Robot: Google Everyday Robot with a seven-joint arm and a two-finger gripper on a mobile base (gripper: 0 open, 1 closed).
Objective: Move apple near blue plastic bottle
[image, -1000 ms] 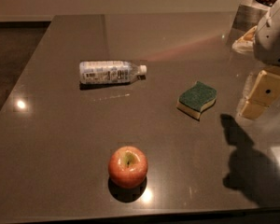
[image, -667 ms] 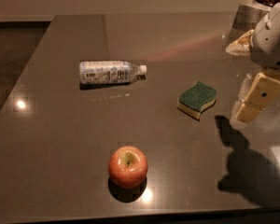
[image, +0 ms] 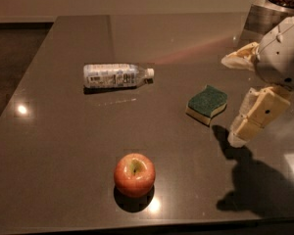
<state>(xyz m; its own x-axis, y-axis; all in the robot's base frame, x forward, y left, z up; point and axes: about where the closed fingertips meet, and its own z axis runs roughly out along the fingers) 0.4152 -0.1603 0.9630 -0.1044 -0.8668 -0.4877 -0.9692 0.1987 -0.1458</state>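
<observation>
The apple (image: pixel 134 174), red-orange with a yellowish stem dimple, stands upright near the front edge of the dark table (image: pixel 63 146). The blue plastic bottle (image: pixel 116 75), clear with a pale label and white cap, lies on its side farther back and to the left, cap pointing right. My gripper (image: pixel 230 100) hangs above the table at the right, just right of the sponge, well away from the apple and bottle. Its two cream fingers (image: pixel 257 114) are spread apart with nothing between them.
A green-and-yellow sponge (image: pixel 208 104) lies on the table between the bottle and my gripper. A metal container (image: pixel 264 13) with dark contents stands at the back right corner. The arm's shadow (image: pixel 255 185) falls on the front right of the table.
My gripper has moved left and a little lower, closer to the sponge. The apple, bottle and sponge have not moved.
</observation>
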